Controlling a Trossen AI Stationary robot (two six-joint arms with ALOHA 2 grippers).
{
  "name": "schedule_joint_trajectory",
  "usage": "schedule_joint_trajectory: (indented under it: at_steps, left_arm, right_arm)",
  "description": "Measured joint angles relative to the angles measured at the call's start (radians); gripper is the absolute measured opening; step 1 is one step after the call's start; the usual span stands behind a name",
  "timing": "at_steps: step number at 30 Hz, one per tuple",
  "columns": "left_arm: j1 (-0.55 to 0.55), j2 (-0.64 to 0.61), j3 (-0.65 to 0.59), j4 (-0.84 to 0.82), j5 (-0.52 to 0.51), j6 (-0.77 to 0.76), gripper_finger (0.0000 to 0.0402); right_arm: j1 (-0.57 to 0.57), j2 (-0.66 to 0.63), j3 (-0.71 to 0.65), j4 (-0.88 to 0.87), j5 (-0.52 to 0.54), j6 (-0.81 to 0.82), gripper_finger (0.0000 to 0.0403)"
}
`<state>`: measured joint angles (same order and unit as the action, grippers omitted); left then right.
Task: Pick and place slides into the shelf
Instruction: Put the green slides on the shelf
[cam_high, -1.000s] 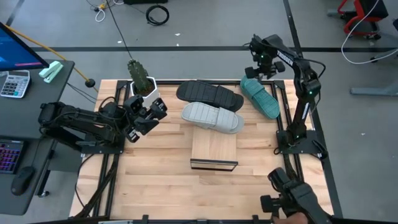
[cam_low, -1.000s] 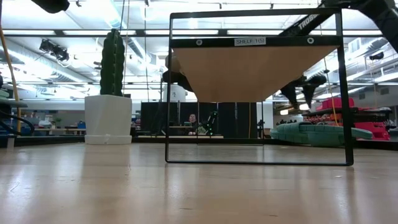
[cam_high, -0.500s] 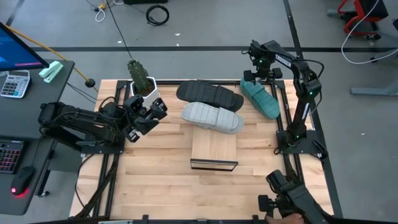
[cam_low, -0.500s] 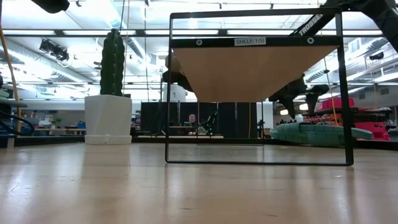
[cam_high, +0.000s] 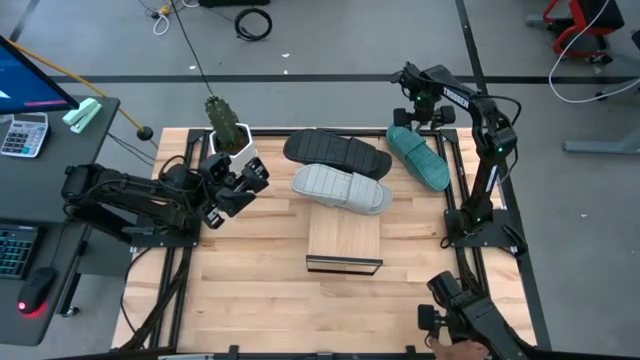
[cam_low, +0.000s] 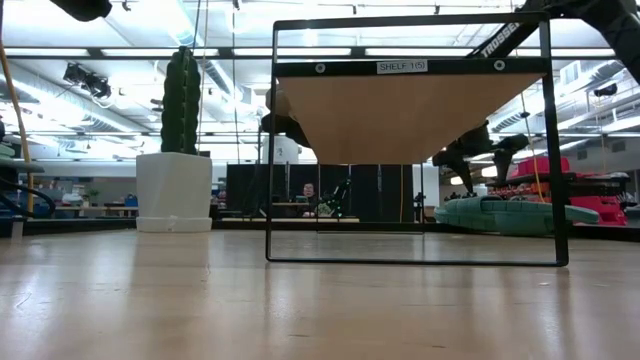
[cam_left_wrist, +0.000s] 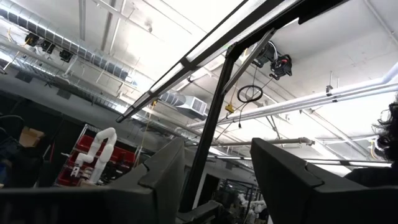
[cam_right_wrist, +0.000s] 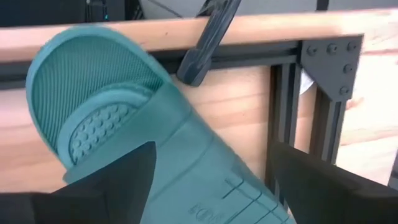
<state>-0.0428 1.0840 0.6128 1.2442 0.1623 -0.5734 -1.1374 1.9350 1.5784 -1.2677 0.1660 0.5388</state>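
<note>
Right pincer (cam_high: 408, 112) lower, spread over teal slide (cam_right_wrist: 155, 137); heel only wrist-visible.

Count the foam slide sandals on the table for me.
3: black foam slide sandal at the far edge, light grey foam slide sandal beside it overlapping the light-wood shelf, teal foam slide sandal far right.

The worktop (cam_high: 260, 290) of pale wood slats stands on a grey concrete floor (cam_high: 330, 40) crossed by dark lines, with a coiled black cable (cam_high: 253, 21) lying on it. A dark side desk (cam_high: 30, 190) carries a calculator (cam_high: 22, 133). Overhead, ceiling ducts (cam_left_wrist: 74, 50) run under bright strip lights (cam_low: 330, 50).
</note>
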Motion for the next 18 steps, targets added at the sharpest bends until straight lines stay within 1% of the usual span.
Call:
schedule_joint_trajectory:
  at_steps: [4,11,15,18]
  left_arm:
    - [0.0,0.0,0.0,0.0,0.0,0.0,0.0191]
    - [0.0,0.0,0.0,-0.001,0.0,-0.001,0.0196]
    - [0.0,0.0,0.0,-0.002,0.0,-0.001,0.0191]
    - [0.0,0.0,0.0,-0.003,0.0,-0.014,0.0191]
  right_arm:
    - [0.001,0.0,-0.002,0.002,0.018,0.008,0.0321]
    - [0.008,0.001,-0.04,0.012,0.014,-0.007,0.0326]
    - [0.002,-0.001,-0.097,0.061,-0.066,0.026,0.0332]
    - [-0.002,-0.007,-0.144,0.097,-0.081,0.028,0.0334]
